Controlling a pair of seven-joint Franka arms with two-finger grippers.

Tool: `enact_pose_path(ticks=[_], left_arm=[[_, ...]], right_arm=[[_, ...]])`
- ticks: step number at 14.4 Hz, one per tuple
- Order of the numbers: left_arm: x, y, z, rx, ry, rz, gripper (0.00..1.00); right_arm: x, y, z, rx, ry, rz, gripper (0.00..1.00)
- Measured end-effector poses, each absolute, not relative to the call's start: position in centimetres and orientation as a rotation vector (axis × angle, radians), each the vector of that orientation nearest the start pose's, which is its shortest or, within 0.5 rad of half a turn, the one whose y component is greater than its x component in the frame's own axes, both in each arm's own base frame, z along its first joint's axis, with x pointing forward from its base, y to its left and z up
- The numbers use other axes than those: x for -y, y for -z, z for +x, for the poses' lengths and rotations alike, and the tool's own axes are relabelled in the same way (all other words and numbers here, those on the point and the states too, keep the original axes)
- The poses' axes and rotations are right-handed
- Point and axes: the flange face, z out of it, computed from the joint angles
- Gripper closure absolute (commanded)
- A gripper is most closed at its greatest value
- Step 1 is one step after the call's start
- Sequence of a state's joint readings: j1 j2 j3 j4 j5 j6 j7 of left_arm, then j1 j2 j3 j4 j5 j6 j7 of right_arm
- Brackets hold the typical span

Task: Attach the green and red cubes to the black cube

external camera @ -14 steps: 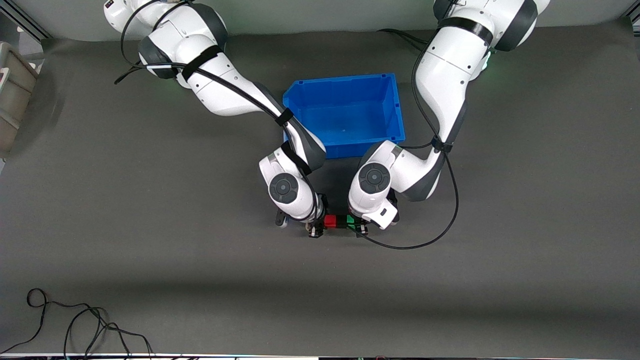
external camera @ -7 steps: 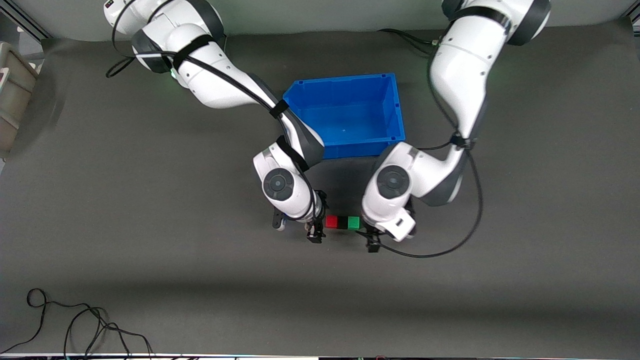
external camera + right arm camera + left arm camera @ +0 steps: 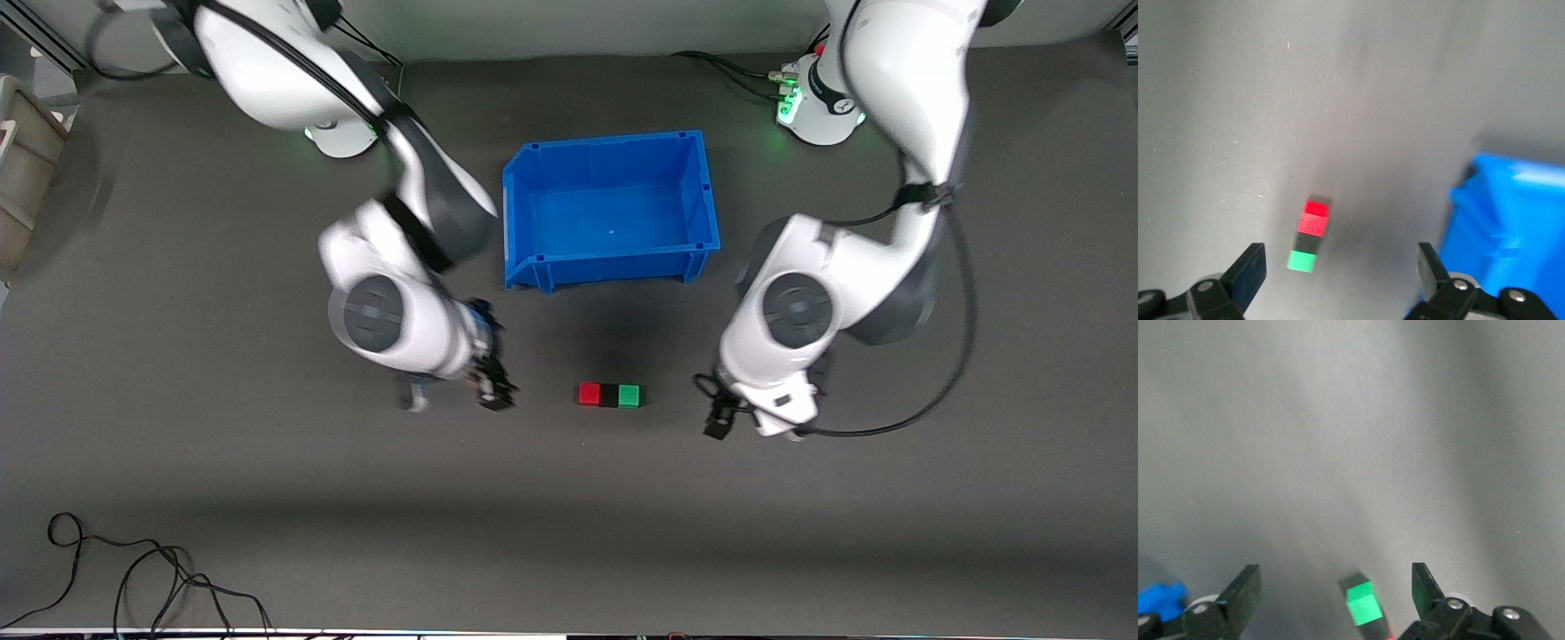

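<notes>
Both arms have drawn apart from the cube row: right tool (image 3: 455, 391) and left tool (image 3: 738, 425), each with fingers spread and holding nothing, now flank it over the bench (image 3: 178, 462). Red cube (image 3: 589, 394), black cube (image 3: 608, 396) and green cube (image 3: 629, 396) sit joined, nearer the camera than the blue bin (image 3: 609, 209). No legible writing.

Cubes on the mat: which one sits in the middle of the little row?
The black cube is in the middle. The red cube touches it on the right arm's end, and the green cube touches it on the left arm's end.
</notes>
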State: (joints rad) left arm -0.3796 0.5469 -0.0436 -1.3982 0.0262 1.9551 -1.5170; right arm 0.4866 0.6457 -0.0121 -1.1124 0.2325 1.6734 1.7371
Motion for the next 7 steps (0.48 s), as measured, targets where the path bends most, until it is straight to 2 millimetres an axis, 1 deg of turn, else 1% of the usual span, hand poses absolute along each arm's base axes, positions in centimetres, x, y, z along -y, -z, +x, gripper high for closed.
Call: enact_pose_path(ticks=[1, 2, 3, 5, 6, 7], left_arm=[[26.5, -40.4, 65.2, 1.569, 0.001, -2.715, 0.0], [24.0, -41.7, 65.2, 1.503, -0.024, -2.727, 0.0], [21.1, -43.0, 65.2, 1.436, -0.056, -2.738, 0.0], [15.4, -45.4, 65.0, 1.318, -0.104, -2.773, 0.0], [13.4, -46.4, 64.7, 1.263, -0.101, -2.805, 0.0], [11.8, -47.1, 64.3, 1.2, -0.089, -2.841, 0.0]], right_arm=[[-33.3, -46.1, 63.2, -1.811, -0.39, -2.521, 0.0], [-31.1, -48.5, 62.6, -1.755, -0.416, -2.572, 0.0], [-28.8, -50.5, 62.1, -1.694, -0.445, -2.622, 0.0], [-24.3, -53.7, 61.0, -1.569, -0.498, -2.706, 0.0], [-22.1, -55.0, 60.6, -1.511, -0.517, -2.736, 0.0], [-19.9, -56.0, 60.2, -1.458, -0.528, -2.759, 0.0]])
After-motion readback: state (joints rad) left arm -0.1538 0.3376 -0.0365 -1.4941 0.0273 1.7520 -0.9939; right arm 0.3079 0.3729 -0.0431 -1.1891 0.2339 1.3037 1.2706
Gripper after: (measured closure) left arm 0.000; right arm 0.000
